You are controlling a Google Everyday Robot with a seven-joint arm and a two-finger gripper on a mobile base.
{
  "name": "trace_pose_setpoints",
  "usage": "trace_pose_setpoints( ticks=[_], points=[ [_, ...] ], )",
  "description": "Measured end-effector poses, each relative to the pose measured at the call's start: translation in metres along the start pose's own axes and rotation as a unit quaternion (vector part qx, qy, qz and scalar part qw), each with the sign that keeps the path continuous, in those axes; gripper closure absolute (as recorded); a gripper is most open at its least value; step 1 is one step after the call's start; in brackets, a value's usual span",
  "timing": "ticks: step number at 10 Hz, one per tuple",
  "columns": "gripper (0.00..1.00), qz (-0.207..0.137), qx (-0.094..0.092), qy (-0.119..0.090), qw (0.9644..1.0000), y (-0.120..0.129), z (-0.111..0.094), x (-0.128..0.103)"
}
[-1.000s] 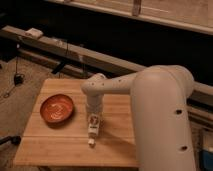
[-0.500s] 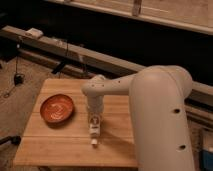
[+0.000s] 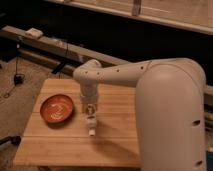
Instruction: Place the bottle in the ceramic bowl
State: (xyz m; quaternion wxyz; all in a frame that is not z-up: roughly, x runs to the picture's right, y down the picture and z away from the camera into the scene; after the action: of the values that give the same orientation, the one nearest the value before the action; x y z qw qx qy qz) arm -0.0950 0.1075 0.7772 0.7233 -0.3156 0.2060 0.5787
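The ceramic bowl point(image 3: 57, 109) is a shallow orange-red bowl with a pale swirl inside, on the left part of the wooden table point(image 3: 115, 145). The bottle point(image 3: 91, 123) is small and whitish, and hangs cap-down right under my gripper point(image 3: 90, 113), just right of the bowl's rim. My gripper points down from the white arm point(image 3: 115, 75) and is shut on the bottle's upper end. It holds the bottle low over the table. The bottle's top is hidden by the gripper.
The big white arm body point(image 3: 170, 120) covers the table's right side. A long beam with a white box point(image 3: 34, 33) and cables runs behind the table. There is dark floor to the left.
The gripper and the bottle have shifted slightly left toward the bowl and slightly up. The bowl has not moved.
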Motion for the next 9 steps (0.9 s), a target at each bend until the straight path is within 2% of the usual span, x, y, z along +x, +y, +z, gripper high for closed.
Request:
trace_pose_setpoints(
  ticks=[1, 3, 4, 6, 7, 9],
  points=[
    [1.0, -0.034, 0.002, -0.004, 0.9994, 0.022, -0.015, -0.011],
    [1.0, -0.089, 0.007, -0.01, 0.9959, 0.058, -0.026, -0.032],
    [1.0, -0.116, 0.01, -0.009, 0.9932, 0.075, -0.027, -0.039],
    [1.0, -0.169, 0.017, -0.009, 0.9854, 0.112, -0.027, -0.053],
    [0.96, -0.194, 0.023, -0.008, 0.9808, 0.127, -0.024, -0.059],
    [0.76, -0.226, 0.038, -0.003, 0.9735, 0.144, -0.015, -0.074]
  ],
)
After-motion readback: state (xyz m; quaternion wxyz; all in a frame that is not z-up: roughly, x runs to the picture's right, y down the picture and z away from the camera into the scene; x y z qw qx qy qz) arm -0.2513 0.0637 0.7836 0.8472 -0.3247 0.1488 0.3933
